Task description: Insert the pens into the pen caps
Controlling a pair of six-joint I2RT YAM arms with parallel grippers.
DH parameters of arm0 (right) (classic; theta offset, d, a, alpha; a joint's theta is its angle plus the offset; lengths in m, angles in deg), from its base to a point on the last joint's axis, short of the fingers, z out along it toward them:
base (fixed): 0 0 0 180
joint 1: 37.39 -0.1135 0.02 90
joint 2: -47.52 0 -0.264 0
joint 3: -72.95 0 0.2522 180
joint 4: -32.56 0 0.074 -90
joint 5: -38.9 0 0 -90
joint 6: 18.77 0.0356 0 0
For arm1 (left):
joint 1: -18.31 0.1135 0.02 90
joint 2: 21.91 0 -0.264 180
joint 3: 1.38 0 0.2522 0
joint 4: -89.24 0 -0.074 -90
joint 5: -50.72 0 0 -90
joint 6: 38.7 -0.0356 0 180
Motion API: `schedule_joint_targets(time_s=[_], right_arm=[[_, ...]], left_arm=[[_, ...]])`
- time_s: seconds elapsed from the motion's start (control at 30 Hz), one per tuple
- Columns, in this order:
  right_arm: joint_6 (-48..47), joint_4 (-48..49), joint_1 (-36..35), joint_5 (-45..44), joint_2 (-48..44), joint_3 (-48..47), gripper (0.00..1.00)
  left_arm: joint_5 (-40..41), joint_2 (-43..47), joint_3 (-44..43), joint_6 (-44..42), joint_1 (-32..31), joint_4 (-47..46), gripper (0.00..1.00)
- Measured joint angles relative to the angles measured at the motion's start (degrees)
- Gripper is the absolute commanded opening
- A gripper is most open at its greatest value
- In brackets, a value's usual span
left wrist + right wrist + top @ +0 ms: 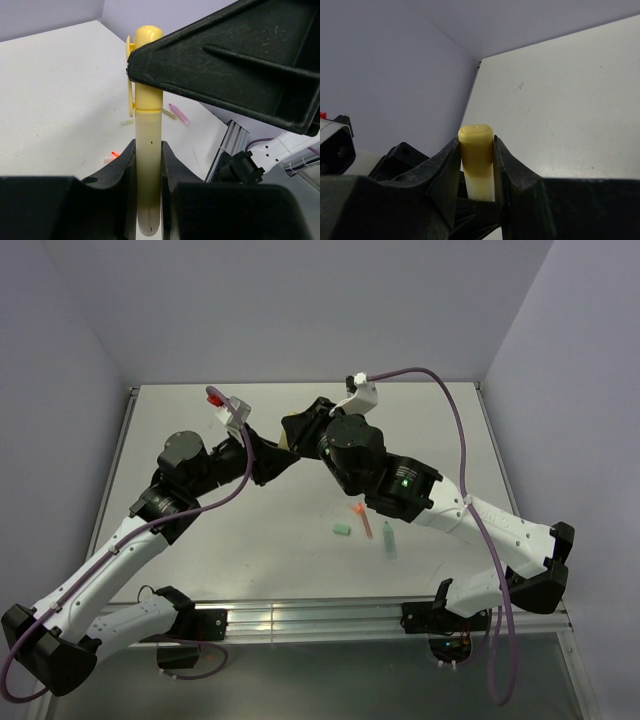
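A pale yellow pen [148, 165] stands upright between the fingers of my left gripper [148, 146], which is shut on its barrel. A yellow pen cap [148, 36] sits over the pen's upper end. My right gripper [476, 144] is shut on that cap [476, 140], and the pale pen barrel [483, 185] shows just below it. One right finger [225, 65] crosses the cap in the left wrist view. From above, the left gripper [268, 462] and the right gripper [296, 432] meet over the middle of the table.
On the table [200, 440] near the right arm lie an orange-red pen [362, 521], a mint cap [342, 530] and a mint-teal pen [389, 540]. The left wrist view also shows a purple pen [179, 114] and a cream cap [126, 122] on the surface.
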Motion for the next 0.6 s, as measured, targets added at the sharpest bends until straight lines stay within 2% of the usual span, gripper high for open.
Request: schedule_joint_targets(time_s=[0.6], right_arm=[[0.02, 0.44, -0.26, -3.98, 1.9, -1.73, 0.0]], left_arm=[[1.07, -2.56, -3.54, -1.18, 0.02, 2.51, 0.0]])
